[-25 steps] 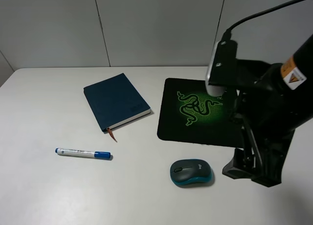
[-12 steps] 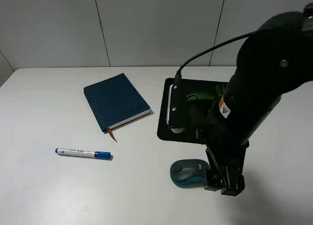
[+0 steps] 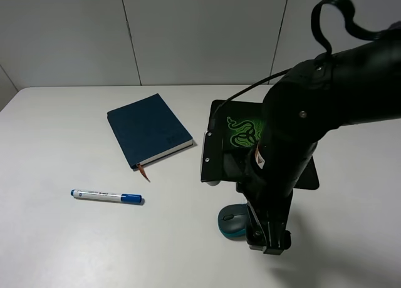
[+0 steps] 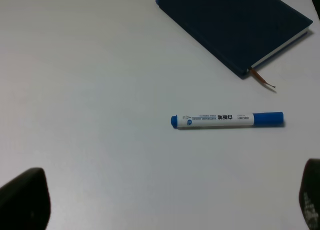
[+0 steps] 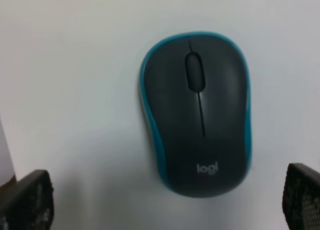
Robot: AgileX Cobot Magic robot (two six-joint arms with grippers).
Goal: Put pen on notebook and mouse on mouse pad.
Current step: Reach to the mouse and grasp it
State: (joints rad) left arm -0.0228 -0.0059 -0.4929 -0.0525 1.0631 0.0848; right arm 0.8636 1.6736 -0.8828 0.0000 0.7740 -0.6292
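Above mouse [image 5: 197, 115], right gripper [image 5: 165, 197] (jaws apart)

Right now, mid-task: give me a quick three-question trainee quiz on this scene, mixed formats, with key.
1. True or false: the slim white pen with blue cap lies on the navy-blue hardcover notebook.
2. The open right gripper hangs over: A) the pen, B) the small oval grey-and-teal mouse, C) the notebook.
3. Short answer: is the mouse on the flat black mouse pad with green logo?
Key: 1 false; 2 B; 3 no, it sits on the white table beside the pad.
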